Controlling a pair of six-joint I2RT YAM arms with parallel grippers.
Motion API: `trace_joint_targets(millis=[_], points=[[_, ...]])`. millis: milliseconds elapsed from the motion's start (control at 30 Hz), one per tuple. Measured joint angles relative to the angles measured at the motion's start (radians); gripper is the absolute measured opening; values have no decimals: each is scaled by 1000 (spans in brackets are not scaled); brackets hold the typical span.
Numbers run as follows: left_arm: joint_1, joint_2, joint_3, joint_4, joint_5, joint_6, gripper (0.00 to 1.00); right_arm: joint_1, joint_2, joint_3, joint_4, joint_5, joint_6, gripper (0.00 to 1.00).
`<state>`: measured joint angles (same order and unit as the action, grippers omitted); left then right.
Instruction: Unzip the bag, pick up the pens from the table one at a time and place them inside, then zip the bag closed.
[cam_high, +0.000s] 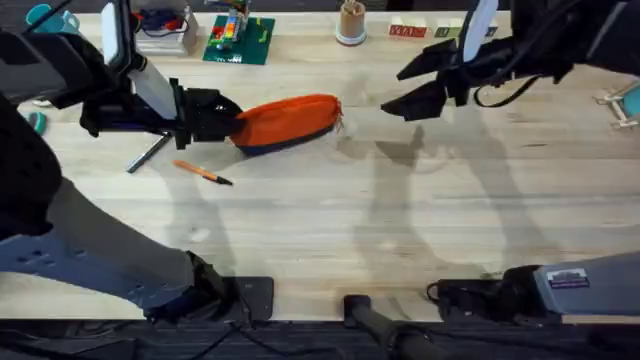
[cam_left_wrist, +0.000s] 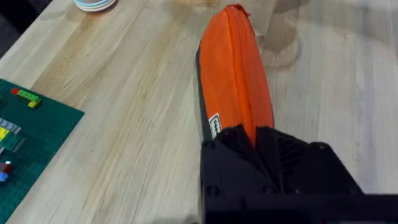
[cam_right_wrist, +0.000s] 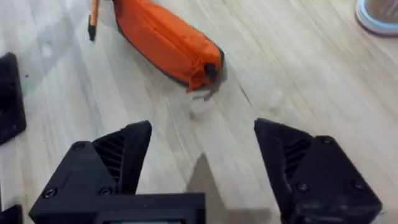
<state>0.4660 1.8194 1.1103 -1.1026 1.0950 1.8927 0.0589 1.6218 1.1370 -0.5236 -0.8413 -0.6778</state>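
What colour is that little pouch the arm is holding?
Bright orange bag, dark underside; clearest in the left wrist view.

Orange bag (cam_high: 290, 122) w/ dark underside is held zipped shut above the table (cam_high: 400, 230), nearer its far edge, left of centre. 2 pens are lying left of it: orange pen (cam_high: 203, 173) w/ dark tip, and dark pen (cam_high: 147, 154), both angled, apart.

The left gripper (cam_left_wrist: 256, 146) hides the bag's (cam_high: 290, 122) near end; the zipper pull there perhaps lies beneath.
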Motion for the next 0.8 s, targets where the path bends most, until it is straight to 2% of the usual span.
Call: trace_joint_targets(millis=[300,500,800], points=[[0,0,0,0,0,0,40,3,88,0,114,-120,-1,997],[0,0,0,0,0,0,40,18,122,0,151,-140,-1,997],[0,0,0,0,0,0,40,88,152,2,256,-150,-4,997]])
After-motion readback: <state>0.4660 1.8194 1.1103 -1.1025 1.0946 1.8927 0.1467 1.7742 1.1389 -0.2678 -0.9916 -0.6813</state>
